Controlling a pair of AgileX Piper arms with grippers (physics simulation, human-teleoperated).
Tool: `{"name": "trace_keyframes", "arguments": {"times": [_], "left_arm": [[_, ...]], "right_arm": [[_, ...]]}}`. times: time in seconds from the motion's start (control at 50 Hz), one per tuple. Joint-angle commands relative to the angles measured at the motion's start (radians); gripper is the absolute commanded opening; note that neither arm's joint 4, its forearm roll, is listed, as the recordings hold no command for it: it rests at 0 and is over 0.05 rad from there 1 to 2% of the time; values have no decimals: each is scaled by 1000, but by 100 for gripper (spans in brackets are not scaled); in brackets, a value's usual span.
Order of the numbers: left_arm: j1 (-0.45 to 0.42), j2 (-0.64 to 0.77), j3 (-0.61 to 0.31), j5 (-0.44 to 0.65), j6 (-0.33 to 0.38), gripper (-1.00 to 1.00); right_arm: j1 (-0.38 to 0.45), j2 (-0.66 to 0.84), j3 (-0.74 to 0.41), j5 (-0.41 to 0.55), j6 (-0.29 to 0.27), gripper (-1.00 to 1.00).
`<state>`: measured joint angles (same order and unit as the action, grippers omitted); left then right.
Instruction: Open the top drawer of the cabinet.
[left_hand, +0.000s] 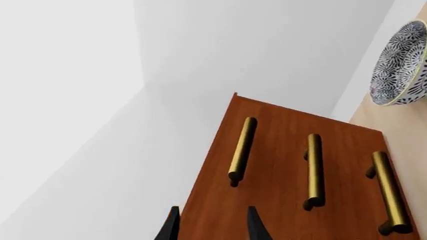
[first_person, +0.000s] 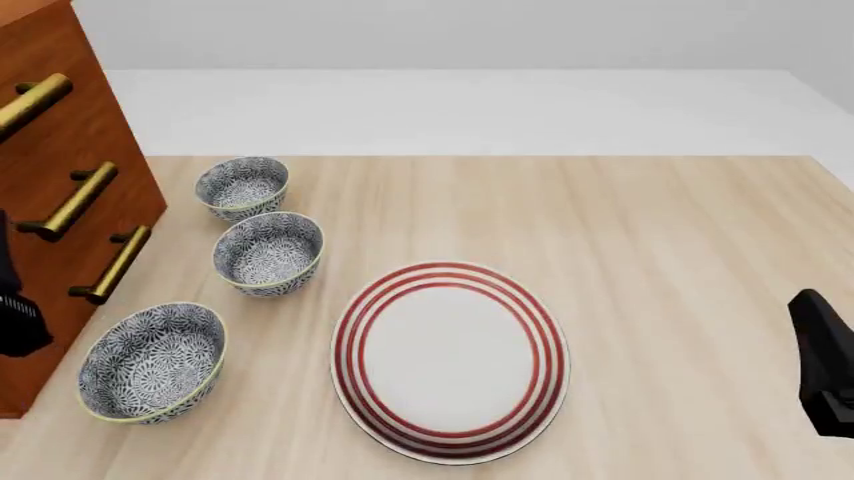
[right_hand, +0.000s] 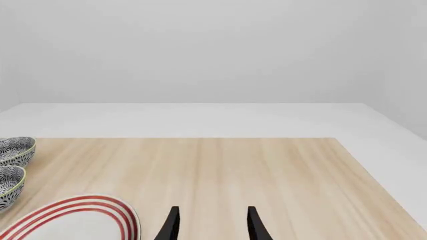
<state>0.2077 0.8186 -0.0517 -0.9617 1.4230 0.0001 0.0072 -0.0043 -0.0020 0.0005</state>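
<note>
Cabinet (first_person: 60, 200): reddish-brown polished wood, stands on the counter's (first_person: 667, 250) far-left edge in the front view, cropped by the frame. Its face carries 3 brass bar handles, one per drawer, each on two short posts. Top drawer (left_hand: 267, 130) looks flush with the rest of the face; no seam or gap between drawers is visible in either view. Its handle (left_hand: 242, 150) is the one nearest the cabinet's top edge.

Left gripper (left_hand: 212, 225): fingers parted with a moderate gap, holding nothing, both tips just short of the cabinet face, near the end of the top handle but apart from it. In the front view only a dark piece of the left arm (first_person: 16, 310) shows, in front of the cabinet's lower part.

Right gripper (right_hand: 212, 225): fingers parted about the same, empty, over bare counter well to the right of the plate. Right arm body (first_person: 825, 360) sits at the counter's right edge, well apart from everything.

Room: 3 patterned blue-white bowls line up just in front of the cabinet — far bowl (first_person: 243, 186), middle bowl (first_person: 270, 252), near bowl (first_person: 151, 360). The near one sits just beside the cabinet's base. 1 red-ringed white plate (first_person: 450, 360) mid-counter. Right half of the counter is open wood; white floor beyond the far edge.
</note>
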Motion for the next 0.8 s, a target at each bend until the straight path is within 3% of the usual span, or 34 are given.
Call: {"name": "trace_keyframes", "arguments": {"times": [0.02, 0.3, 0.8], "left_arm": [[41, -26, -90, 156, -20, 100], [32, -60, -155, 262, 14, 100], [36, -17, -203, 331, 69, 100]], "right_arm": [[0, 0, 0, 0, 0, 100], [0, 0, 0, 0, 0, 100], [0, 0, 0, 0, 0, 100]]}}
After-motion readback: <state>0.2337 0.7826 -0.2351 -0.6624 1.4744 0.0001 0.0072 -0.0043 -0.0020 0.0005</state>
